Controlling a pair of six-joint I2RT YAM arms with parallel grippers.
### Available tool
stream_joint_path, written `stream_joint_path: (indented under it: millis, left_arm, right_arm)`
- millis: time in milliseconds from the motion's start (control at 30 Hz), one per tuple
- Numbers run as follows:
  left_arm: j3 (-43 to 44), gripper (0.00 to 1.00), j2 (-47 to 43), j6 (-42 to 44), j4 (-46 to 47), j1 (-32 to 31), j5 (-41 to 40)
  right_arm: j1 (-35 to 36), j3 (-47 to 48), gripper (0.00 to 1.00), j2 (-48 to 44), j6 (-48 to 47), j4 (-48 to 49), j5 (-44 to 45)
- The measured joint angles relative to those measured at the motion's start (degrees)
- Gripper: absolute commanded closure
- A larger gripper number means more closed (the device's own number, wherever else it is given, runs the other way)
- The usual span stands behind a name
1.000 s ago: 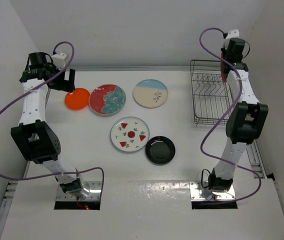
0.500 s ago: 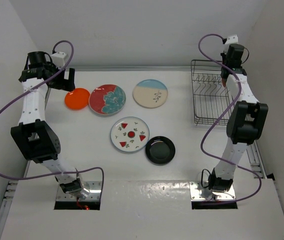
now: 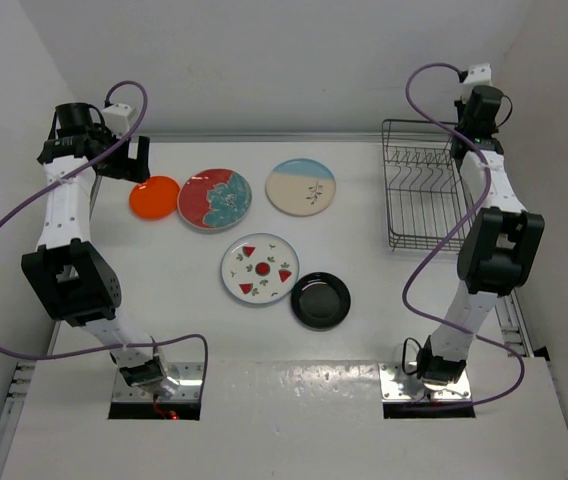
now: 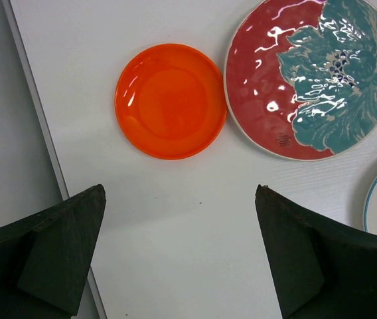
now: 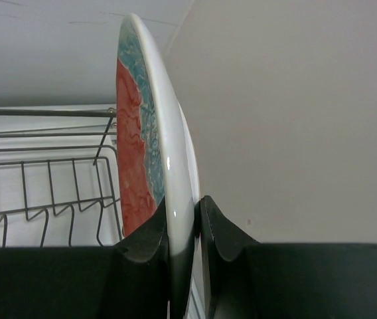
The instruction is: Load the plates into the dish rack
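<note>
Right gripper (image 5: 183,232) pinches a red-and-teal plate (image 5: 135,153) edge-on, lower rim hidden between its fingers, dish rack (image 5: 42,161) to their left. Left gripper (image 4: 178,199) has fingers spread; orange plate (image 4: 170,101) beyond them.

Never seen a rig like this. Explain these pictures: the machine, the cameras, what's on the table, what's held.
Two robot arms stand bolted to a table. One picture looks down from above; the other two come from cameras on each wrist. On the table lie an orange plate, a red flowered plate, a cream-and-blue plate, a watermelon plate and a black plate. A wire dish rack stands at the right. The left gripper hangs open near the orange plate. The right gripper pinches a second red plate on edge by the rack.
</note>
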Motion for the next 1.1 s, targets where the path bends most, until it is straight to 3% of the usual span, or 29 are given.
stream_joint_path:
  millis: [533, 700, 900, 1033, 1100]
  left_arm:
    - [0.00, 0.00, 0.00, 0.22, -0.22, 0.00, -0.48]
    - [-0.02, 0.00, 0.00, 0.24, -0.26, -0.02, -0.68]
    - [0.00, 0.00, 0.00, 0.28, -0.39, -0.02, -0.74]
    - [0.00, 0.00, 0.00, 0.85, -0.44, -0.02, -0.79]
    - [-0.02, 0.00, -0.02, 1.18, -0.42, -0.02, -0.90]
  right_arm:
    - [-0.94, -10.12, 1.00, -0.57, 2.99, -1.60, -3.54]
    - [-1.79, -9.20, 0.68, 0.20, 6.16, -1.09, -3.61]
    - [-2.25, -2.93, 0.44, 0.39, 8.61, 2.43, -3.04]
    - [-2.36, -0.09, 0.19, -0.52, 9.60, 3.48, -3.54]
    - [-2.25, 0.66, 0.12, -1.31, 10.21, 2.73, -4.00]
